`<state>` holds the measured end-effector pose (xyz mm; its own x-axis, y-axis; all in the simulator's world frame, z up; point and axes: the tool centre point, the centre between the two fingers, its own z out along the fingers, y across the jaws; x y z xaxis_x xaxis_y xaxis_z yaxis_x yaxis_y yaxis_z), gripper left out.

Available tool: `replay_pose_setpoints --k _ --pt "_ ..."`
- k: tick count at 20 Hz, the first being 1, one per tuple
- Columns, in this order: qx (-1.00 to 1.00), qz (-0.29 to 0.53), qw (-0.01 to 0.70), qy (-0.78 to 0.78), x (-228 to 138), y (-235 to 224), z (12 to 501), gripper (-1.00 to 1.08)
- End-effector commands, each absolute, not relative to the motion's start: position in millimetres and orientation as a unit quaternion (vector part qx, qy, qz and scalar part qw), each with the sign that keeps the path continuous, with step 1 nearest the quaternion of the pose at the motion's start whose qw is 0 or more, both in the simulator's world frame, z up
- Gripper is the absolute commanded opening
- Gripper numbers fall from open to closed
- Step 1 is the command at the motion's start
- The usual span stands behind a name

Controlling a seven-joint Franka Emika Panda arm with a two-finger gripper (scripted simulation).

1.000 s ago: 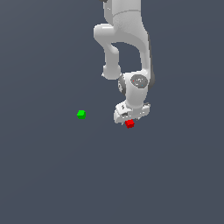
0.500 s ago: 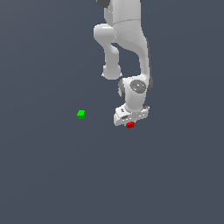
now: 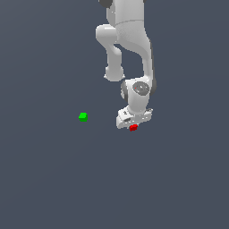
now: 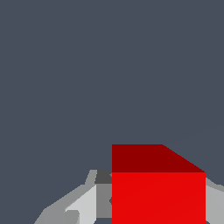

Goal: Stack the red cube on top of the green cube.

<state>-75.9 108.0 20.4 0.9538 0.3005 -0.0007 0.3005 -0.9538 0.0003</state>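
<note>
The red cube (image 3: pixel 133 128) sits low under the white arm's hand, right of centre in the exterior view. My gripper (image 3: pixel 132 125) is down over it, with a finger on each side. In the wrist view the red cube (image 4: pixel 158 192) fills the space between the grey fingers (image 4: pixel 85 203), which press against its sides, so the gripper is shut on it. The green cube (image 3: pixel 82 116) lies alone on the floor, well off toward the exterior view's left of the gripper and a little farther back. It does not show in the wrist view.
The floor (image 3: pixel 53 179) is a plain dark grey-blue surface. The white arm (image 3: pixel 129 40) rises above the gripper to the top of the exterior view.
The arm's wrist came down slightly onto the red cube between one second and half a second ago. Since then the arm and both cubes have stayed where they were.
</note>
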Motion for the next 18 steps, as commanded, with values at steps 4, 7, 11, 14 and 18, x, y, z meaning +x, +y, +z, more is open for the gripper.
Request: replay_pose_setpoints --k 4,7,11,14,18 --pt "0.988 0.0 0.0 0.152 -76 108 27 -1.0" --pt "0.988 0.0 0.0 0.152 -76 108 37 -1.0" --pt "0.988 0.0 0.0 0.152 -77 108 58 -1.0" --pt "0.988 0.0 0.0 0.152 -77 108 79 -1.0" --pt "0.988 0.0 0.0 0.152 -77 108 102 -1.0"
